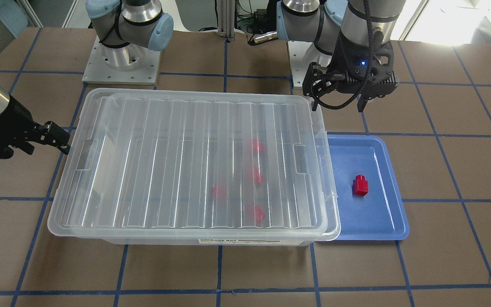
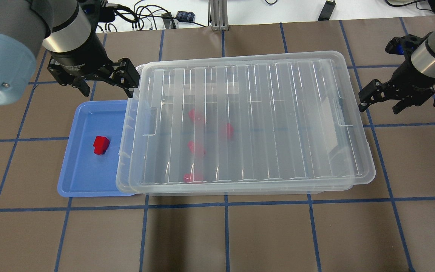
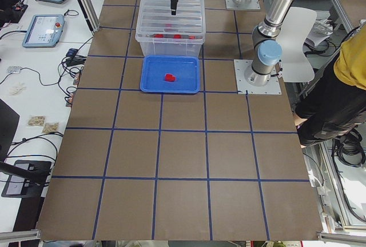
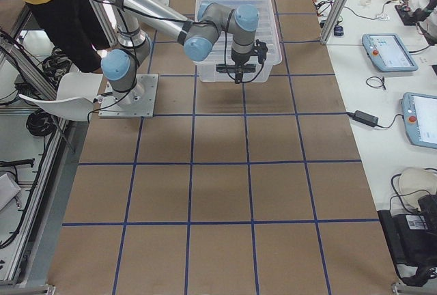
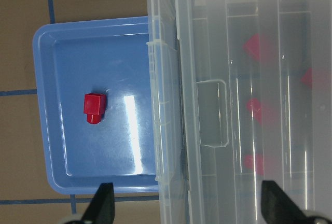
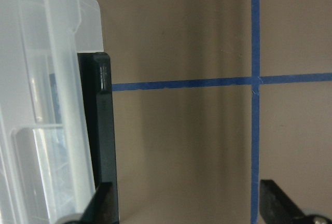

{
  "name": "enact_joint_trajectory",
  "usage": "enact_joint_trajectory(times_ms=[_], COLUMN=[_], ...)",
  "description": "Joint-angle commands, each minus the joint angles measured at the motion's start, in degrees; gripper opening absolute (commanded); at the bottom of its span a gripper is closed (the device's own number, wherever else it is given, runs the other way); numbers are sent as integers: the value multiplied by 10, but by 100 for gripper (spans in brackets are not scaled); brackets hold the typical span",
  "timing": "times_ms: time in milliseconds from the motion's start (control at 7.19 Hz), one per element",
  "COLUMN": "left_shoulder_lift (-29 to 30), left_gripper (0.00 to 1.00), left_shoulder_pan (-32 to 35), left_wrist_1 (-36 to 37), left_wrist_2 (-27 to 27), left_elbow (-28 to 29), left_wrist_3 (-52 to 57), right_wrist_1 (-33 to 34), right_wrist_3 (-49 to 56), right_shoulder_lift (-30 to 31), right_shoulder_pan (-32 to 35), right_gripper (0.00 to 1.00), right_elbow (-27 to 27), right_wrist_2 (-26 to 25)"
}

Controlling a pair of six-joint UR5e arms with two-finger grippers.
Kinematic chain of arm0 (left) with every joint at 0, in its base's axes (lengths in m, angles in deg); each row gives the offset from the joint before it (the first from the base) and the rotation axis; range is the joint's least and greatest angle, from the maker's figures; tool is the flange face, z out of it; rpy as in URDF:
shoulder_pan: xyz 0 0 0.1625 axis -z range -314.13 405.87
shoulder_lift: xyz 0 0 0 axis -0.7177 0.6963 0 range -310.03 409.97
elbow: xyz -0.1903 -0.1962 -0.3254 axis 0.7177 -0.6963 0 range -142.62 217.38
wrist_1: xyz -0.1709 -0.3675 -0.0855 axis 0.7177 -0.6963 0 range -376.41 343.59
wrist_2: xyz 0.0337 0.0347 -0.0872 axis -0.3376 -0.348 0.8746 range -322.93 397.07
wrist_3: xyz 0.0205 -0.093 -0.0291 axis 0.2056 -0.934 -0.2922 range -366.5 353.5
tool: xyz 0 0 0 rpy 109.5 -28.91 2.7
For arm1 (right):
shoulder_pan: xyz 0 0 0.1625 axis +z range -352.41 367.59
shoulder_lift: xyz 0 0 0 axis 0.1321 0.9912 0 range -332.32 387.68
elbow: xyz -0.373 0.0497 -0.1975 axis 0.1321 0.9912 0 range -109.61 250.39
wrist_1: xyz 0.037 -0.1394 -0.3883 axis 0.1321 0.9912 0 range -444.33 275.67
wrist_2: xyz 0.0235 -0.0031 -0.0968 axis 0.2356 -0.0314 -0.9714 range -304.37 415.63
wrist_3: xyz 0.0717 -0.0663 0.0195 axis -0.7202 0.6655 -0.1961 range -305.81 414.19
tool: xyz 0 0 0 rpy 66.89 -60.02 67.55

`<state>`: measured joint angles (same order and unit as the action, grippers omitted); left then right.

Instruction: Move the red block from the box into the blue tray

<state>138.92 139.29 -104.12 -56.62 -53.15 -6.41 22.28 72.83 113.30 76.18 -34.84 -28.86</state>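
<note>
The red block [image 1: 360,186] is lying on the floor of the blue tray [image 1: 377,221], apart from its rim and resting on its side with the narrow stub showing at one end. The tray is sitting on the brown table [image 1: 245,273] tight against one short end of the box [image 1: 164,239], whose rim is overhanging the tray's near edge. The ribbed clear lid [image 1: 164,149] is covering the box (a little askew on the rim), and four more red blocks [image 1: 255,175] are showing blurred through it. The left gripper [image 1: 337,105] is hanging above the line where tray and box meet, its fingers spread wide and gripping nothing. The right gripper [image 2: 379,108] is waiting at the opposite short end of the box, jaws likewise wide apart and empty, with one finger [image 6: 101,146] lying just beside the box wall; whether it is touching cannot be told.
</note>
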Motion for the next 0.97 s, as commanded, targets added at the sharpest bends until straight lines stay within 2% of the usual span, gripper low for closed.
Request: enact_joint_trajectory(times_ms=[0, 278, 417, 835], left_shoulder_lift=[0, 0, 0, 1], left_gripper=[100, 100, 100, 100], left_shoulder_pan=[0, 0, 0, 0], left_wrist_1=[0, 0, 0, 0], left_wrist_2=[0, 0, 0, 3], left_elbow=[0, 0, 0, -1], left_wrist_3=[0, 0, 0, 0], right_wrist_1=[-3, -142, -178, -209], right_wrist_3=[1, -6, -8, -63], right_shoulder_lift=[2, 13, 22, 76], right_shoulder_pan=[0, 6, 30, 106], right_gripper=[100, 100, 100, 100], right_elbow=[26, 132, 161, 159], right_wrist_2=[-14, -13, -15, -16])
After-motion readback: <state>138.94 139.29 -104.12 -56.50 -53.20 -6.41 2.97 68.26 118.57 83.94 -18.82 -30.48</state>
